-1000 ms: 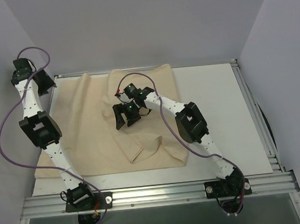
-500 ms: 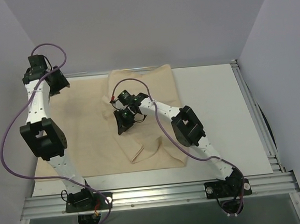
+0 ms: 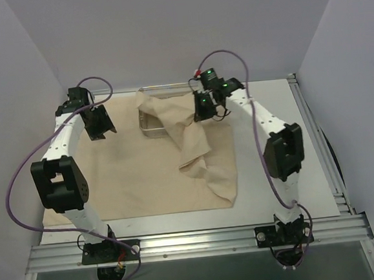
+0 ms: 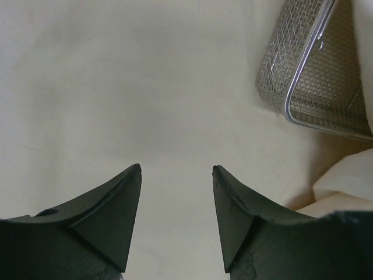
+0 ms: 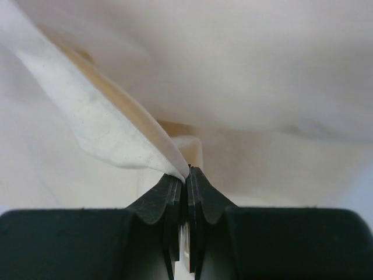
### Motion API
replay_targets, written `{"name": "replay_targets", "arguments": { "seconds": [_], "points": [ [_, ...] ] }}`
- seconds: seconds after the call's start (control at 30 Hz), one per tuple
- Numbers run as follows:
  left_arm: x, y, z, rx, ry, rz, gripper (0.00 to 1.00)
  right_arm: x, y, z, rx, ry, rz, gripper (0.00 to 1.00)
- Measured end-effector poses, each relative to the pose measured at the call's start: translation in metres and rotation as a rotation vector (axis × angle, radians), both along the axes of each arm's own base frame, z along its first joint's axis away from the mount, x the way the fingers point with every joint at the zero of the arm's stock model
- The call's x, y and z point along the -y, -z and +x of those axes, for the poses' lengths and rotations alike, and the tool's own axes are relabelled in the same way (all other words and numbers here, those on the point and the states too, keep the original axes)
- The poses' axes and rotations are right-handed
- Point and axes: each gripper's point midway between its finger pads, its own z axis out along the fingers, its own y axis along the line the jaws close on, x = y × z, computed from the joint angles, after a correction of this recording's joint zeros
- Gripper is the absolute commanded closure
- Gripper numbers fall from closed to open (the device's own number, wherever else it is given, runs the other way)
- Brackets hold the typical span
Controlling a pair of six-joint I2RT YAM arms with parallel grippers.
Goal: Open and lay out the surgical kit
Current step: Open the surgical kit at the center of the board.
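Right gripper (image 3: 205, 106) is up at the top centre of the overhead view, jaws clenched on a fold of the cloth (image 3: 131, 177). The wrist view shows it well: the right gripper (image 5: 187, 175) has its fingertips pressed together with a pale edge of cloth (image 5: 105, 134) pinched between them, the flap trailing off to the upper left. From that pinch the fabric hangs in a rumpled ridge running down toward the lower right of the sheet. Just left of it sits the tray (image 3: 148, 125), wire mesh, near corner bare, the rest under cloth. Over at upper left, the left gripper (image 3: 100, 124) hovers above flat cloth, jaws released and holding nothing. Its own camera agrees: left gripper (image 4: 176, 167) with fingers apart, smooth cloth (image 4: 145, 87) below, mesh tray (image 4: 309, 76) in the upper right corner. White table (image 3: 250, 161) shows on the right.
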Motion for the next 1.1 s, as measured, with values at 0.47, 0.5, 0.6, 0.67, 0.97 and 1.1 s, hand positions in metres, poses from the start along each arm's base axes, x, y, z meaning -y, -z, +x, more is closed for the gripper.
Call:
{"name": "replay_targets", "arguments": {
  "seconds": [0.47,0.5,0.6,0.67,0.97,1.1],
  "points": [
    [0.011,0.029,-0.020,-0.070,0.004,-0.049,0.40,0.307,0.014,-0.078,-0.116,0.672,-0.226,1.00],
    [0.012,0.033,-0.020,-0.078,0.005,-0.055,0.40,0.317,0.027,-0.085,-0.156,0.692,-0.242,1.00],
    [0.015,0.045,-0.020,-0.112,0.007,-0.070,0.41,0.344,0.055,-0.099,-0.241,0.738,-0.300,1.00],
    [0.016,0.052,-0.021,-0.130,0.005,-0.079,0.41,0.361,0.068,-0.103,-0.276,0.764,-0.347,1.00],
    [0.018,0.064,-0.033,-0.173,0.002,-0.091,0.41,0.446,0.052,-0.094,-0.248,0.925,-0.609,1.00],
    [0.018,0.066,-0.035,-0.181,0.002,-0.092,0.41,0.472,0.037,-0.080,-0.199,0.989,-0.693,0.84]
  ]
}}
